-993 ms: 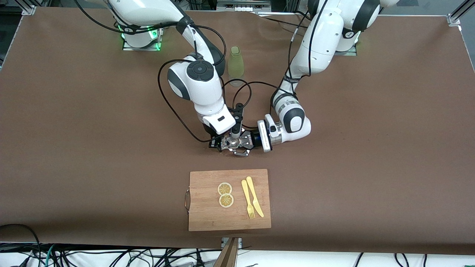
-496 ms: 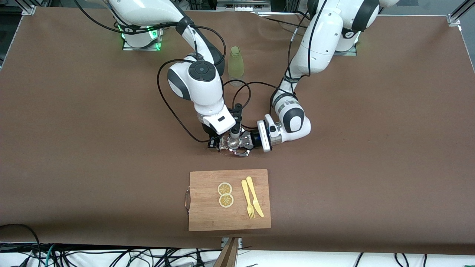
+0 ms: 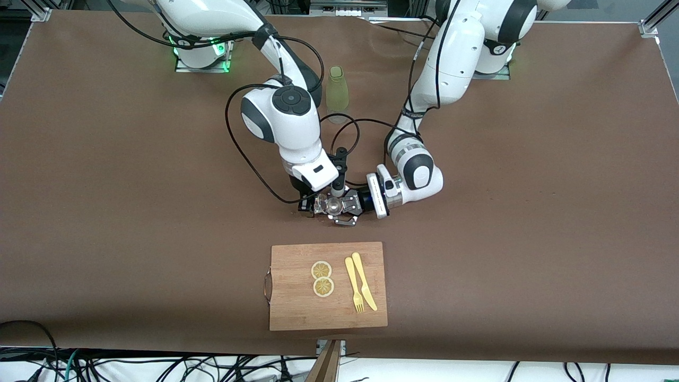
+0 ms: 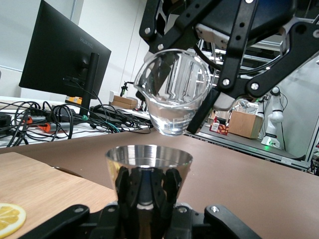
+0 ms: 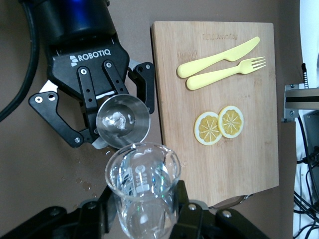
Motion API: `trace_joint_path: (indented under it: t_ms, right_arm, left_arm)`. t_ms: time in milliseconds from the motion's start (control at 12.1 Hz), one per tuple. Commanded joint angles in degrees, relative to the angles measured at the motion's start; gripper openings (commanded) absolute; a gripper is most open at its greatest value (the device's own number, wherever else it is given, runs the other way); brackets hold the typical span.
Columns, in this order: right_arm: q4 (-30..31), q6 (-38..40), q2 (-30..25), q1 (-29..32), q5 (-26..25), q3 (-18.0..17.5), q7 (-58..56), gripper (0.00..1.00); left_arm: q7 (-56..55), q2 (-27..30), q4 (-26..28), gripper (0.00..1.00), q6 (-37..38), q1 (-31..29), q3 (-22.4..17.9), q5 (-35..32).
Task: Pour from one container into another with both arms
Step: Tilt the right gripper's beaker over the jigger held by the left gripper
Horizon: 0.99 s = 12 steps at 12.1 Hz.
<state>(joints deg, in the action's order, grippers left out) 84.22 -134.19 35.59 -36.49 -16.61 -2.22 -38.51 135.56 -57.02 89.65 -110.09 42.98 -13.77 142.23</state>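
My right gripper [image 3: 319, 205] [image 5: 144, 211] is shut on a clear glass beaker [image 5: 142, 181] [image 4: 172, 92] with some water in it. The beaker is tilted, its lip just over the rim of a small shiny metal cup [image 5: 122, 122] [image 4: 148, 167] [image 3: 334, 205]. My left gripper [image 3: 347, 206] [image 4: 148, 194] is shut on the lower part of that cup and holds it upright, low over the brown table. Some water shows inside the cup. The two grippers meet over the middle of the table, between the bottle and the cutting board.
A yellow-green bottle [image 3: 337, 93] stands between the arm bases. A wooden cutting board [image 3: 297, 307] [image 5: 249, 149] with two lemon slices [image 3: 322, 278], a yellow knife and a fork [image 3: 360, 289] lies nearer to the front camera. Water drops [image 5: 79, 180] dot the table under the grippers.
Both grippers have barely shifted, with the cup and beaker still held together. The left arm's upper links have leaned slightly toward the right arm's end.
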Motion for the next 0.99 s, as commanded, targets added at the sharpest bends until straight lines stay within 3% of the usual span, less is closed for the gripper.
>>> trace_joint_path:
  t_ms: [0,910]
  right_arm:
    - [-0.11,1.03,-0.26,-0.51,-2.02,0.55,1.07,0.22]
    - [-0.64,2.61,0.09,-1.66,-4.12,0.55,2.3,0.22]
  left_arm:
    - [2.51,-1.17,-2.02,0.0,-1.09,1.23,-0.91,3.05]
    - [2.43,-2.05,-2.28,0.0,-1.09,2.55,-1.17,5.78]
